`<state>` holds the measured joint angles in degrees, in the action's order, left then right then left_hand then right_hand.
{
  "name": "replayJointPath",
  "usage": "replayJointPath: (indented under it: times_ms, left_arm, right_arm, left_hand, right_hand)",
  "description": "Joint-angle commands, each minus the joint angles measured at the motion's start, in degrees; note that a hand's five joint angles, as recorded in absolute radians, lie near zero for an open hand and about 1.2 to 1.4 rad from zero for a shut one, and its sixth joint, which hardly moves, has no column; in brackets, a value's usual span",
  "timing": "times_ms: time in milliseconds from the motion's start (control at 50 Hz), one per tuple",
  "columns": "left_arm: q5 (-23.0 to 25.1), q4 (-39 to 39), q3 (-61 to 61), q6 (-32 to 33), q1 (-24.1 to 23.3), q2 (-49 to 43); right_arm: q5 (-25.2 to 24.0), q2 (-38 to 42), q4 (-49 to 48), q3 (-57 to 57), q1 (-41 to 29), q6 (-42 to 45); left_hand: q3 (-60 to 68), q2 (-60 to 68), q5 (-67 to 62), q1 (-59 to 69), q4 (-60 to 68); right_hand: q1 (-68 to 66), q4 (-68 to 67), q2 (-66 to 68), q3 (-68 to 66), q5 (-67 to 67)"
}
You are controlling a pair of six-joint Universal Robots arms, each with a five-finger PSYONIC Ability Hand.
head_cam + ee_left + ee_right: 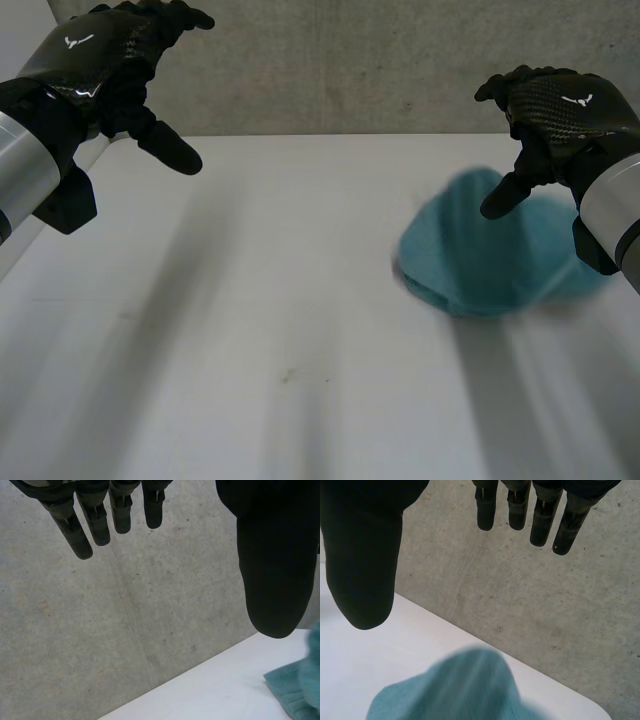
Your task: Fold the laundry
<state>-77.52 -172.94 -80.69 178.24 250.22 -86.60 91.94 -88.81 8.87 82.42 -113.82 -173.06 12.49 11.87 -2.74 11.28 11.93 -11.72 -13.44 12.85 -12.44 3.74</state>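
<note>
The white tabletop [250,330] carries a teal cloth [490,265] bunched in a rumpled heap. It looks light and limp, likely to sag when lifted, so it is best pinched at an outer edge or corner. The right hand [550,110] hovers just above the cloth, fingers apart and empty, while the left hand [110,60], also spread and empty, is well apart from the cloth.

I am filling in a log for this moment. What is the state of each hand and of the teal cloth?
left hand: open, raised over the table, holding nothing.
right hand: open, raised above the teal cloth, holding nothing.
teal cloth: bunched in a heap on the table, not folded.
</note>
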Motion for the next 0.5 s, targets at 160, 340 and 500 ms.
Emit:
replayJointPath:
  times_ms: [160,340,500]
  left_arm:
    - [0.0,-2.14,-1.23,0.0,0.0,-0.23]
    - [0.0,-2.49,-1.4,0.0,0.0,-0.32]
    - [-0.09,-2.41,-1.4,-0.09,0.0,-0.32]
  right_arm:
    - [-0.1,0.13,-0.09,0.64,-0.09,0.0]
    - [-0.1,0.48,-0.17,0.64,-1.31,0.09]
    - [-0.01,0.48,-0.17,0.72,-1.58,0.09]
  left_hand:
    - [-2.45,-1.82,2.7,-1.23,-1.88]
    - [-2.45,-1.82,2.7,-1.23,-1.88]
    - [-2.45,-1.82,2.7,-1.23,-1.88]
  right_hand:
    - [1.72,3.44,-2.85,2.44,-3.74]
    - [1.72,3.44,-2.85,2.44,-3.74]
    - [1.72,3.44,-2.85,2.44,-3.74]
